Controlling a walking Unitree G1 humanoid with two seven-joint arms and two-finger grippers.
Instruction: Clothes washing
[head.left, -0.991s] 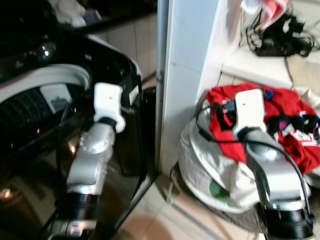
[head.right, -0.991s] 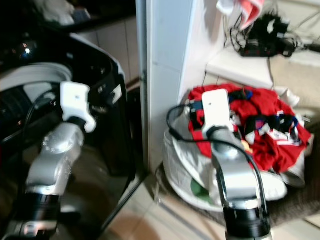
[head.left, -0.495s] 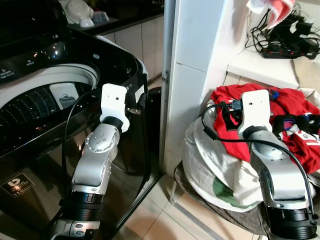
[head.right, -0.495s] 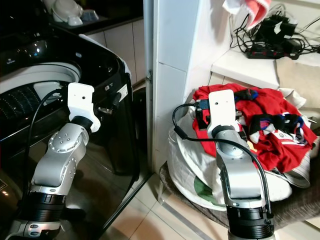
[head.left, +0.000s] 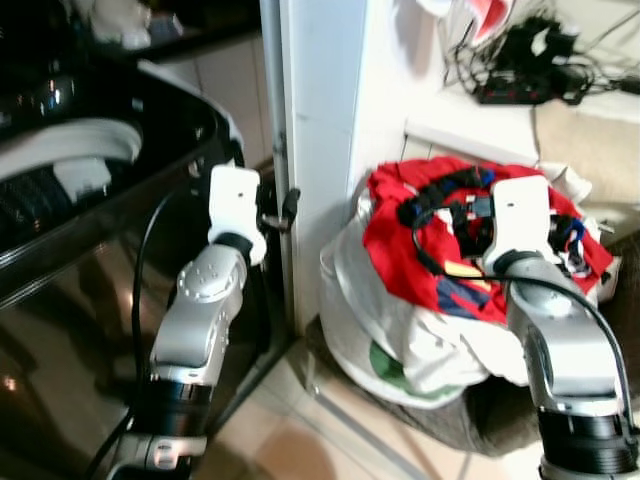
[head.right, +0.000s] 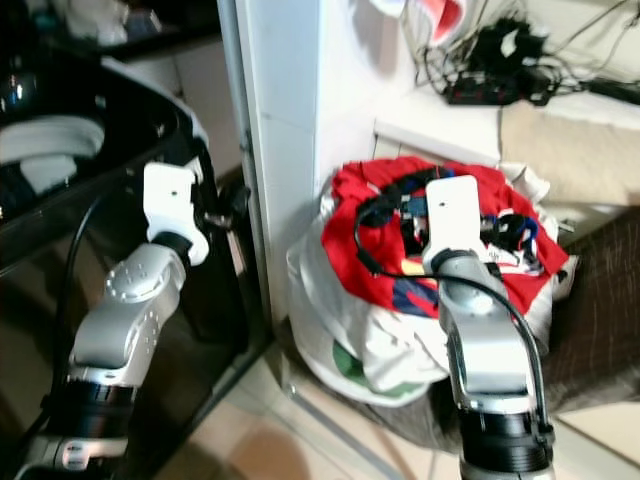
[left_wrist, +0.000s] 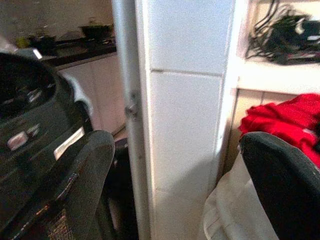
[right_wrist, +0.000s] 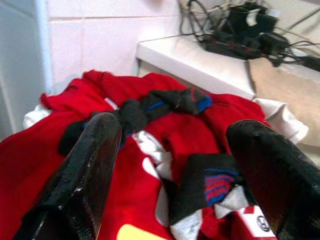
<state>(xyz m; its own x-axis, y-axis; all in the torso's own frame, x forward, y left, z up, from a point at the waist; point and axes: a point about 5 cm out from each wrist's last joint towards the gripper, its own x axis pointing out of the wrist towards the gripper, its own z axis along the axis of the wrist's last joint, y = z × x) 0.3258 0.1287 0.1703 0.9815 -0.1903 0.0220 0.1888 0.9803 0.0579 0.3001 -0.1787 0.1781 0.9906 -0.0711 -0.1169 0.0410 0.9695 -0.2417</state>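
The right gripper is spread wide and holds nothing, hanging just above the heap of clothes. Between its fingers lie a red shirt, a dark sock with blue trim draped across the top, and a patterned dark piece with red stripes. The heap sits in a pale laundry bag on a low dark stool, just beside the white tiled pillar. On the far side of the pillar stands the black washing machine with its top open.

The step in hand looks like the first pick from the heap. To do it well, the right gripper should go straight down onto the thick fold of red cloth at the middle of the pile, press in a little, then close, so the fingers catch a good bunch and not only the loose sock. A slow lift would show whether other pieces are tangled in and dragging.

The left gripper is also open and empty, held near the pillar's edge between machine and bag. It is best kept out of the way there, since the load must swing round the pillar to reach the drum.
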